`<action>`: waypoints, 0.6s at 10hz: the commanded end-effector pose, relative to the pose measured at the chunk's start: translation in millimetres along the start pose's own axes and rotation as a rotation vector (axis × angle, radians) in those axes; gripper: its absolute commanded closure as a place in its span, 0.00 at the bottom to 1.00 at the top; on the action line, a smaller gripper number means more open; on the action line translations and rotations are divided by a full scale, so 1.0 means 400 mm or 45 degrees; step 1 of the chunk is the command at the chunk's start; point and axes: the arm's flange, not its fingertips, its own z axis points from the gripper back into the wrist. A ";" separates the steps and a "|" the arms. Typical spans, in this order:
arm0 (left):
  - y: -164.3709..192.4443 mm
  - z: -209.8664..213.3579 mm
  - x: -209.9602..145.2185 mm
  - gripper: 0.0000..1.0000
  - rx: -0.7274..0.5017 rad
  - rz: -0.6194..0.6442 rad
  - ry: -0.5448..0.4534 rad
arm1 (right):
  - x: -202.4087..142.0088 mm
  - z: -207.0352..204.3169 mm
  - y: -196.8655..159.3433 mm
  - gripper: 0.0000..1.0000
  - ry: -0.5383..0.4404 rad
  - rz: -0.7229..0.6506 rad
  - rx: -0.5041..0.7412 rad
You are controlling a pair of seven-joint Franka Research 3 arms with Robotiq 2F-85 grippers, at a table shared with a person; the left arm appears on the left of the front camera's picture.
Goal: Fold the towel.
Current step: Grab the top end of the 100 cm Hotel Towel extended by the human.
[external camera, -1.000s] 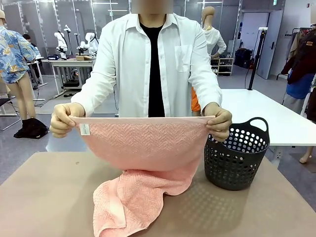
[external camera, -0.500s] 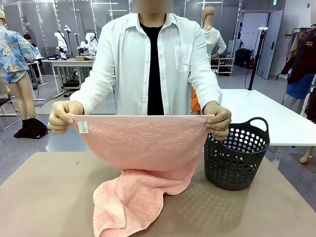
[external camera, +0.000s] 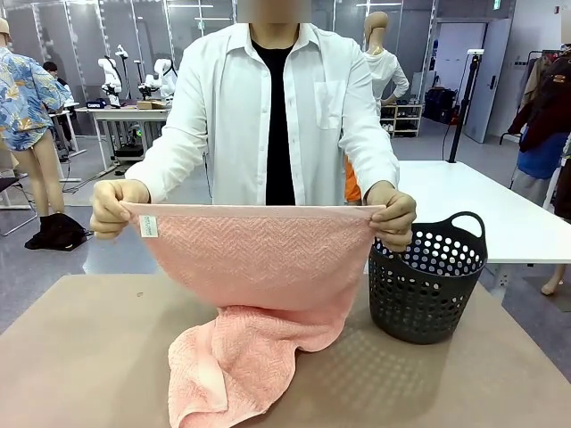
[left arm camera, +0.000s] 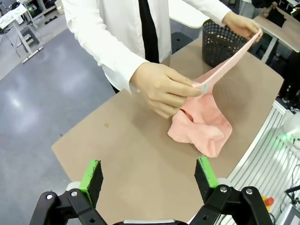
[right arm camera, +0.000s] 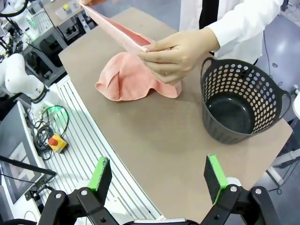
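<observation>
A person at the far side holds the salmon-pink towel (external camera: 259, 259) stretched by its top edge, one hand (external camera: 111, 208) at each corner, a small white label (external camera: 148, 226) near the left one. Its lower part lies bunched on the table (external camera: 80, 357). The towel (left arm camera: 201, 122) also shows in the left wrist view, beyond my left gripper (left arm camera: 147, 174), which is open, empty and well back from it. In the right wrist view my right gripper (right arm camera: 159, 172) stands open and empty, above the table's near edge, with the towel (right arm camera: 133, 82) farther off.
A dark perforated basket (external camera: 426, 285) stands on the table's right side, empty inside (right arm camera: 234, 115). The person's arms reach over the far table edge. Beside the table runs a white ribbed rail (right arm camera: 89, 154) with a yellow stop button box (right arm camera: 57, 142).
The person's hands and the towel's top edge have lifted very slightly. Neither gripper has changed.
</observation>
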 end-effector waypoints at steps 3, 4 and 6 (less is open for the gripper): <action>-0.113 -0.068 0.182 0.00 -0.042 -0.458 0.280 | 0.137 -0.050 0.074 0.00 0.141 0.246 0.023; -0.128 -0.100 0.225 0.00 -0.087 -0.533 0.335 | 0.185 -0.082 0.100 0.00 0.219 0.308 0.049; -0.170 -0.173 0.298 0.00 -0.175 -0.705 0.458 | 0.265 -0.134 0.146 0.00 0.313 0.430 0.095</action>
